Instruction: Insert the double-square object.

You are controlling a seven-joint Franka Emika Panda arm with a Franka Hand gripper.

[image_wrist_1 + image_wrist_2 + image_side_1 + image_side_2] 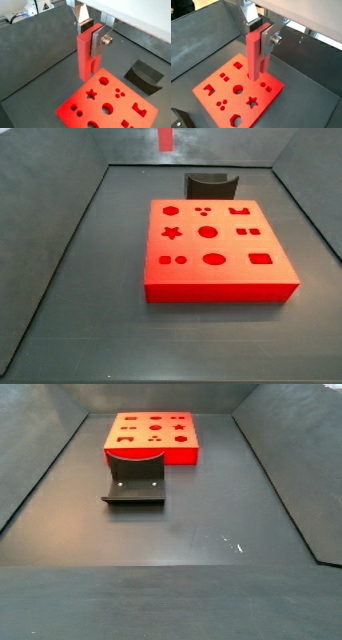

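The tool (91, 40) is clenched on the double-square object (87, 57), gripping its upper part so the slim red bar hangs upright with its lower end free, a hold that suits lowering it straight into a hole; in both wrist views it hangs by the far edge of the red block (238, 92), not yet entered; in a side view only the bar's tip (166, 138) shows, high above the far end, well clear of the block (214, 243); the dark curved holder (135, 484) sits empty beside the block; the bench (174, 534) is a dark grey matte floor walled by sloping grey panels.
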